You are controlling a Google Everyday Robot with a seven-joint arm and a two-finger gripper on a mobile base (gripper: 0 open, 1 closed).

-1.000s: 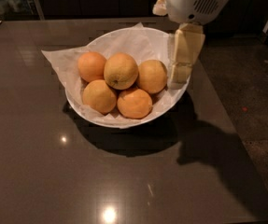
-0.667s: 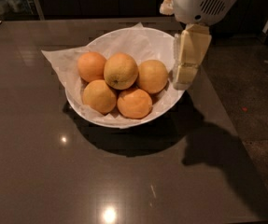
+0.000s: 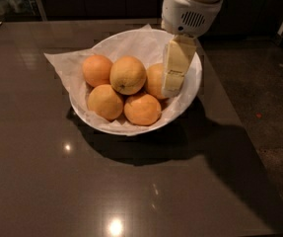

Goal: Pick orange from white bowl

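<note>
The white bowl (image 3: 194, 85) sits on a dark glossy table, lined with crinkled white paper and holding several oranges. The orange (image 3: 127, 74), paler and yellowish with a small dark stem spot, lies on top in the middle. Deeper-orange fruits lie around it: one at the back left (image 3: 97, 69), one at the front left (image 3: 105, 101), one at the front (image 3: 142, 108). A further one on the right (image 3: 154, 80) is partly hidden. My gripper (image 3: 173, 79) hangs above the bowl's right side, in front of that right-hand fruit and just right of the orange.
The lining paper (image 3: 59, 61) sticks out past the bowl's left rim. The table's right edge (image 3: 232, 117) runs diagonally, with speckled floor (image 3: 269, 98) beyond it. Dark cabinets stand at the back.
My gripper has moved left and down from above the bowl's right rim, still above the bowl, and now stands in front of the right-hand fruit. The oranges have not moved.
</note>
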